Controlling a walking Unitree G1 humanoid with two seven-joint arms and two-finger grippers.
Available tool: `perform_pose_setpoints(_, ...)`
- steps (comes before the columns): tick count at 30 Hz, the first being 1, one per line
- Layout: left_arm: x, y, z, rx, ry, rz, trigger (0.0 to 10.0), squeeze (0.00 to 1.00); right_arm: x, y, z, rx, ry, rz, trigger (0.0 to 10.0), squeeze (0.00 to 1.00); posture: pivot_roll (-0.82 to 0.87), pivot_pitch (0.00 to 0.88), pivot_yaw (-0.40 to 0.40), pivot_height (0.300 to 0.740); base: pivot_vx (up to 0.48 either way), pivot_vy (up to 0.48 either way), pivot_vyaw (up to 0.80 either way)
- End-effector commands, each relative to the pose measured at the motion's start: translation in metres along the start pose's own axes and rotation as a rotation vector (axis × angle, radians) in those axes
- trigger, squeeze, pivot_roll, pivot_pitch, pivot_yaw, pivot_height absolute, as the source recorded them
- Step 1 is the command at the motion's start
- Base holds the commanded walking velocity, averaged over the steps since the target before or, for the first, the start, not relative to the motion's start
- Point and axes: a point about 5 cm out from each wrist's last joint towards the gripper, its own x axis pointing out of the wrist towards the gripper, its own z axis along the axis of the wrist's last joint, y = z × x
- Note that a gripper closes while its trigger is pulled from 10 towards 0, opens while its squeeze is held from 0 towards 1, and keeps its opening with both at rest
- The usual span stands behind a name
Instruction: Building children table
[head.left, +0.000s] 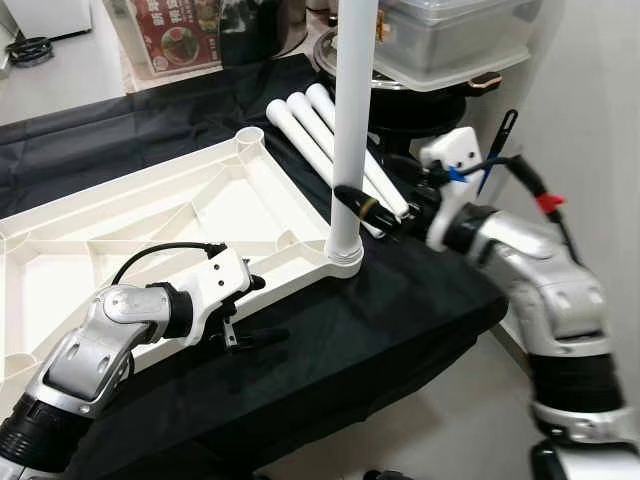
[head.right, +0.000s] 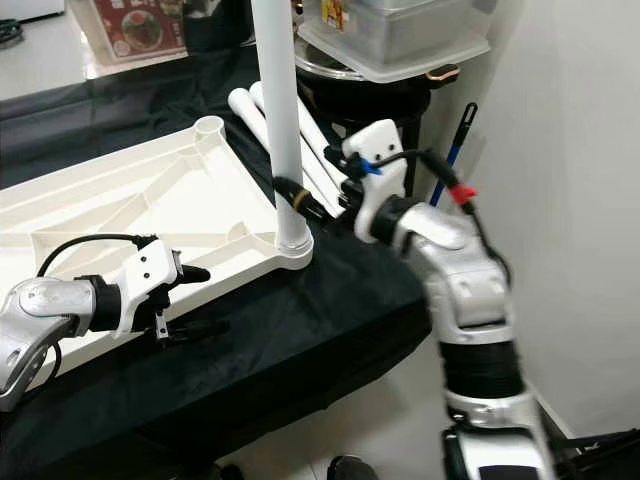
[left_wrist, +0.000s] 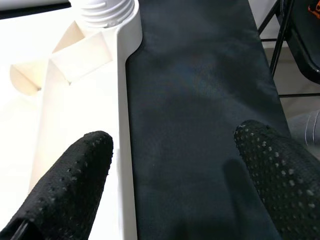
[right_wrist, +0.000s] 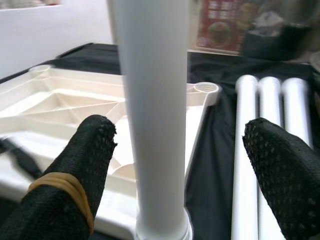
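i'm looking down at the white tabletop (head.left: 150, 215) lying upside down on the black cloth (head.left: 380, 320) that covers the surface. its far left side runs out of frame, so i can't see how far it goes. one white leg (head.left: 352, 130) stands upright in the socket (head.left: 344, 256) at the near right corner, and its top is cut off by the upper edge of the picture.

my right hand (head.left: 385, 215) sits at that leg low down. one finger (head.left: 358, 203), the one with a yellow band, lies across the front of the leg. from the wrist camera the fingers stand apart, one on each side of the leg (right_wrist: 152, 115), with a gap on the far side, so it isn't clamped. whether the banded finger touches the leg, i can't tell.

three spare legs (head.left: 315, 125) lie side by side on the cloth behind the upright one, their near ends mostly in view beside my right hand.

my left hand (head.left: 243, 312) rests low at the tabletop's near edge, fingers spread apart, one over the white rim (left_wrist: 80, 165) and one over bare cloth, holding nothing.

open cloth lies in front of the tabletop as far as the surface's near edge. to the right the cloth ends just past the socket, with floor (head.left: 440, 420) below. a clear plastic box (head.left: 450, 35) sits at the back, partly cut off.
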Motion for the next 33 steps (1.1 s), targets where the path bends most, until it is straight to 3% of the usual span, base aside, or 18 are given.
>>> perform_pose_setpoints(1,0.001,-0.002,-0.002,0.000,0.017,-0.016,10.0,0.00,-0.002,-0.004,0.000,0.010,-0.007,0.064,10.0,0.00,-0.03,0.169,-0.006,0.740,0.000,0.000,0.00)
perform_pose_setpoints(4,0.000,-0.003,-0.002,0.001,0.018,-0.017,10.0,0.00,-0.004,-0.011,0.000,0.001,-0.003,0.070,10.0,0.00,-0.03,0.169,-0.006,0.740,0.000,0.000,0.00)
perform_pose_setpoints(7,-0.002,-0.003,-0.002,0.001,0.025,-0.020,10.0,0.00,0.005,-0.031,-0.004,-0.034,0.002,0.031,10.0,0.00,-0.03,0.166,0.001,0.740,0.000,0.000,0.00)
perform_pose_setpoints(12,-0.002,-0.002,-0.002,0.003,0.026,-0.021,10.0,0.00,0.015,-0.032,-0.005,-0.032,-0.009,0.049,10.0,0.00,-0.02,0.168,0.003,0.740,0.000,0.000,0.00)
perform_pose_setpoints(17,-0.002,-0.004,0.000,0.009,0.022,-0.029,10.0,0.00,0.040,-0.017,-0.012,0.019,-0.016,0.239,10.0,0.00,-0.01,0.170,0.004,0.740,0.000,0.000,0.00)
perform_pose_setpoints(21,-0.003,-0.005,0.001,0.008,0.023,-0.029,10.0,0.00,0.040,-0.018,-0.016,0.032,0.016,0.308,10.0,0.00,0.00,0.174,0.000,0.740,0.000,0.000,0.00)
perform_pose_setpoints(29,-0.005,-0.008,0.001,0.004,0.027,-0.029,10.0,0.00,0.038,-0.035,-0.013,-0.002,0.021,0.245,10.0,0.00,0.00,0.183,-0.003,0.740,0.000,0.000,0.00)
perform_pose_setpoints(30,-0.005,-0.008,0.001,0.002,0.026,-0.030,10.0,0.00,0.038,-0.037,-0.012,-0.013,0.019,0.228,4.7,0.00,0.00,0.184,-0.002,0.740,0.000,0.000,0.00)
perform_pose_setpoints(32,-0.005,-0.009,0.001,0.001,0.026,-0.031,10.0,0.00,0.039,-0.040,-0.012,-0.021,0.017,0.221,4.7,0.00,0.00,0.185,-0.002,0.740,0.000,0.000,0.00)
perform_pose_setpoints(33,-0.004,-0.009,0.001,0.000,0.026,-0.032,10.0,0.00,0.039,-0.041,-0.011,-0.025,0.012,0.217,1.3,0.00,0.00,0.185,-0.001,0.740,0.000,0.000,0.00)
